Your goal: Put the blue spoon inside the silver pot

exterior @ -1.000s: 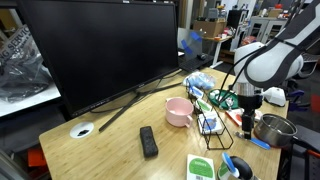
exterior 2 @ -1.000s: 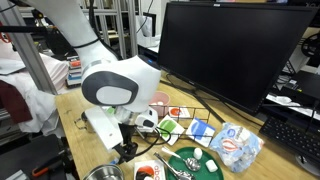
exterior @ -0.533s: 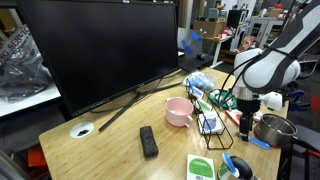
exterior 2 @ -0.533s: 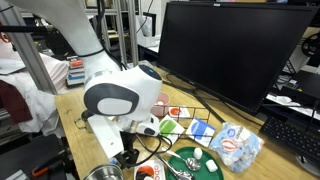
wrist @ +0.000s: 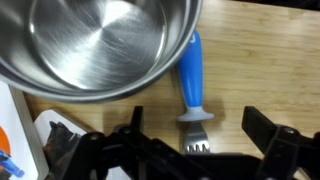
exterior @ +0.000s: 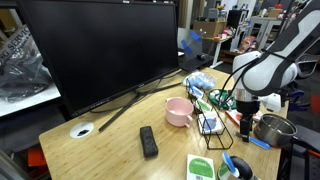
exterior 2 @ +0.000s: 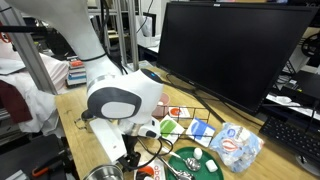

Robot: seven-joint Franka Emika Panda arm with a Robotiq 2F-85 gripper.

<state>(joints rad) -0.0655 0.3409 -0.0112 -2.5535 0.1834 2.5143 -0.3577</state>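
The silver pot [wrist: 95, 45] fills the top left of the wrist view, empty and shiny. The blue spoon [wrist: 190, 75] lies flat on the wooden table just beside the pot's rim; it has a blue handle, a grey collar and a metal end. My gripper [wrist: 195, 140] is open, its two black fingers to either side of that metal end, not touching it. In an exterior view the pot [exterior: 272, 128] stands at the table's edge with the blue spoon [exterior: 258, 143] next to it and the gripper [exterior: 246, 124] just above. The pot also shows in an exterior view [exterior 2: 105, 172].
A pink cup [exterior: 178, 111], a black wire rack [exterior: 211, 122], a black remote [exterior: 148, 141], a white-and-black ring [exterior: 238, 168] and a big monitor [exterior: 100, 50] share the table. A dark green dish [exterior 2: 190, 160] and colourful packets lie near the arm.
The arm has sunk a little lower toward the pot and the spoon. The gripper stays open and nothing on the table has moved.
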